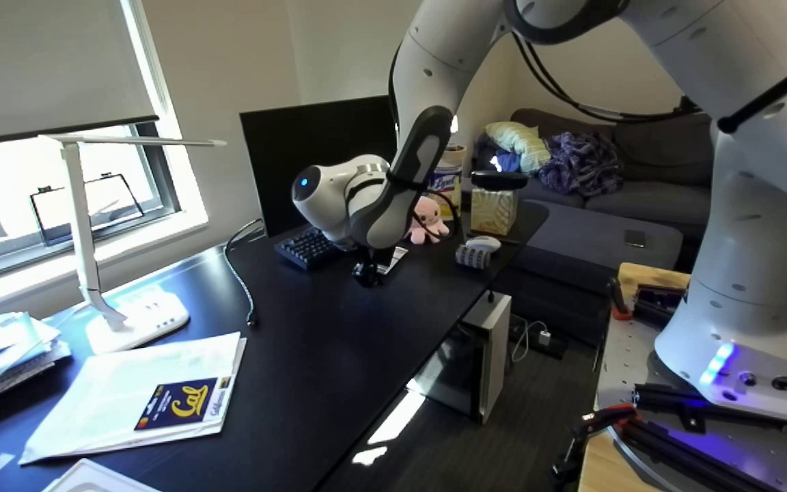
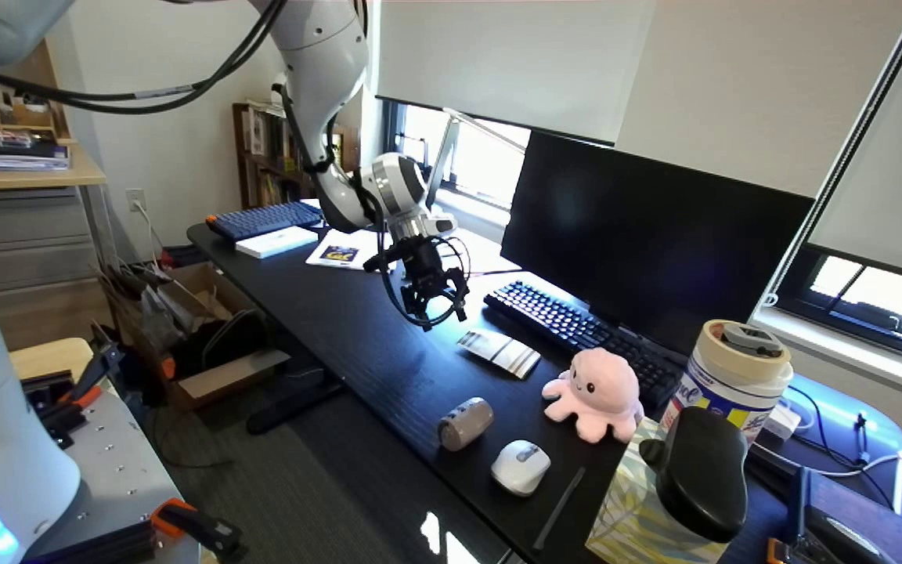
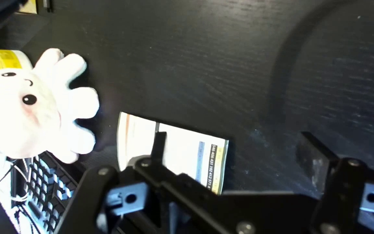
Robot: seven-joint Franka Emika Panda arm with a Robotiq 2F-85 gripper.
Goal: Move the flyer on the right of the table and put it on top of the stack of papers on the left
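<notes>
The flyer (image 2: 499,352) is a small curved, folded sheet lying on the black table by the keyboard. It also shows in an exterior view (image 1: 393,260), partly behind the gripper, and in the wrist view (image 3: 187,149). My gripper (image 3: 234,138) is open and empty. In the wrist view its left finger overlaps the flyer and its right finger is over bare table. In both exterior views the gripper (image 2: 435,305) hangs above the table near the flyer. The stack of papers (image 1: 134,383), with a blue Cal card on top, lies at the far end; it also shows here (image 2: 349,249).
A pink octopus plush (image 2: 596,392), a grey cylinder (image 2: 465,423) and a white mouse (image 2: 521,468) stand near the flyer. The keyboard (image 2: 576,321) and monitor (image 2: 647,243) are at the back. A white lamp (image 1: 137,318) stands beside the papers.
</notes>
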